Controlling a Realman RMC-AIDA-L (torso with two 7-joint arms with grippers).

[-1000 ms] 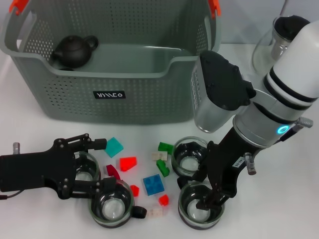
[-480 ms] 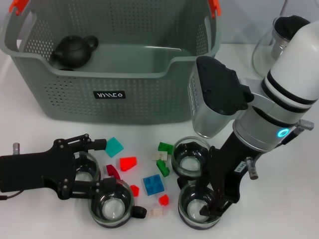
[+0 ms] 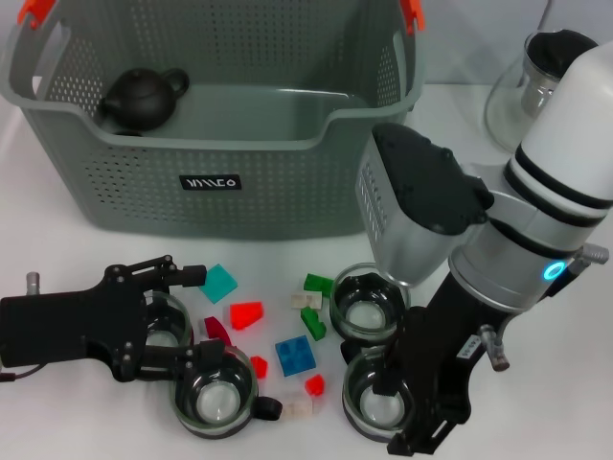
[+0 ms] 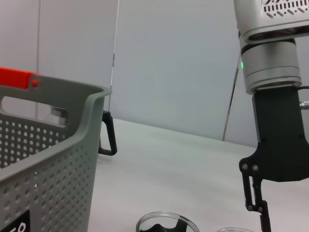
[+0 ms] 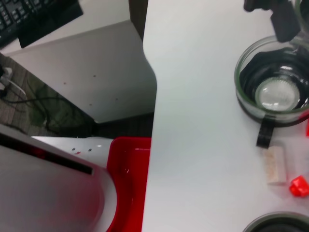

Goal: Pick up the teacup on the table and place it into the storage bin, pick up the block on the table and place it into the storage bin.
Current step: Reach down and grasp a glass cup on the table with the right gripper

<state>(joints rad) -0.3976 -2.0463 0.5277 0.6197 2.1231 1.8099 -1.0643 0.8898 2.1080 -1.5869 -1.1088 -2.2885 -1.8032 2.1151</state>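
Right gripper [image 3: 407, 407] over teacup [image 3: 378, 402], grip state unclear, possibly inside rim.

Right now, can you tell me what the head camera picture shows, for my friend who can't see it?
The robot's right gripper reaches down over a glass teacup at the front of a white table, while the left gripper rests by two more cups. Small colored blocks lie scattered between them. Behind stands a big grey storage bin with a dark teapot inside.

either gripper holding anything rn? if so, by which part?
Left gripper is open beside a glass cup, holding nothing. Right gripper is down at the rim of another cup; its fingers are hidden, so a hold cannot be told.
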